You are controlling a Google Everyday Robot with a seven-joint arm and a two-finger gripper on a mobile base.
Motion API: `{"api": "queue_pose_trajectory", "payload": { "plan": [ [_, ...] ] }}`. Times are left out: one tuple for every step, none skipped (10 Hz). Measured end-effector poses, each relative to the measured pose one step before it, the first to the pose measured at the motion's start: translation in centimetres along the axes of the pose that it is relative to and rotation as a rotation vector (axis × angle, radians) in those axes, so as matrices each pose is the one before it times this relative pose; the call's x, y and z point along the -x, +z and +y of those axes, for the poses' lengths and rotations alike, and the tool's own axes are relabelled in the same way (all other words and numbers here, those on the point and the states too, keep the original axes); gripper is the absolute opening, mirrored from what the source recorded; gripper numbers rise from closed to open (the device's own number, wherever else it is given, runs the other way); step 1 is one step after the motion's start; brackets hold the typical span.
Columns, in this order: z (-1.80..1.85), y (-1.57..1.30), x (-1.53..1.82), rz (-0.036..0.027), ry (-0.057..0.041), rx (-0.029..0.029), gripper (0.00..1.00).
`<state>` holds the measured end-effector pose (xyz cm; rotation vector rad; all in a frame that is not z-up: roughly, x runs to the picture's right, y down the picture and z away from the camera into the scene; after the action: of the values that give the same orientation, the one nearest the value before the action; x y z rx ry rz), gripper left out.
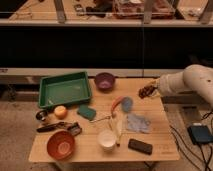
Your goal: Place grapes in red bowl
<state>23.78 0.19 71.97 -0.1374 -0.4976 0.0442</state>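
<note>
From my one camera view I see the wooden counter (87, 144) from above and in front, with dark shelving behind it. The white arm comes in from the right, and its pincer (151, 90) sits at the counter's far right edge, just right of the purple bowl's row. The pincer is closed on the grapes (145, 91), a small dark cluster at its tip. The bunch looks lifted off the surface, though I can't say how high.

The red bowl (53, 144) is at the opposite corner, near left, well apart from the grapes, and I see nothing inside it. Behind it sit a dark tool (52, 127) and an orange fruit (60, 111). The green tray (65, 90) fills the far left. The purple bowl (104, 80) stands just right of the tray.

In the middle I make out a green sponge (86, 112), an orange-red carrot-like piece (116, 104) touching a blue rounded item (127, 104), and a crumpled blue cloth (136, 122) nearer me. A white cup (106, 139) stands near the front edge, with a flat black object (140, 146) to its right. On the floor at the right lies a dark box (200, 134) with cables.
</note>
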Motion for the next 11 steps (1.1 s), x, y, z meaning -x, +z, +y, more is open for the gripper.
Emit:
{"api": "queue_pose_trajectory", "payload": {
  "plan": [
    [0.041,-0.27,1.482,-0.04253,-0.03032,-0.00645,0.0],
    [0.001,0.691,1.442,-0.03982,-0.02763,0.00505,0.0],
    [-0.241,0.921,1.932,-0.04337,-0.03144,0.00659,0.0],
    [-0.167,1.003,1.694,-0.03587,-0.02766,0.00867,0.0],
    [-0.504,1.543,2.872,-0.0557,-0.04958,0.0132,0.0],
    [-0.41,0.942,1.774,-0.03522,-0.03502,0.00754,0.0],
    [-0.454,0.779,2.122,-0.03587,-0.05069,0.00811,0.0],
    [-0.419,0.542,2.465,-0.02782,-0.06729,0.00992,0.0],
    [-0.076,0.722,2.862,-0.03166,-0.07594,0.01974,0.0],
    [0.188,0.711,2.19,-0.02369,-0.05443,0.0263,0.0],
    [0.334,1.114,2.126,-0.02124,-0.05229,0.03581,0.0]
  ]
}}
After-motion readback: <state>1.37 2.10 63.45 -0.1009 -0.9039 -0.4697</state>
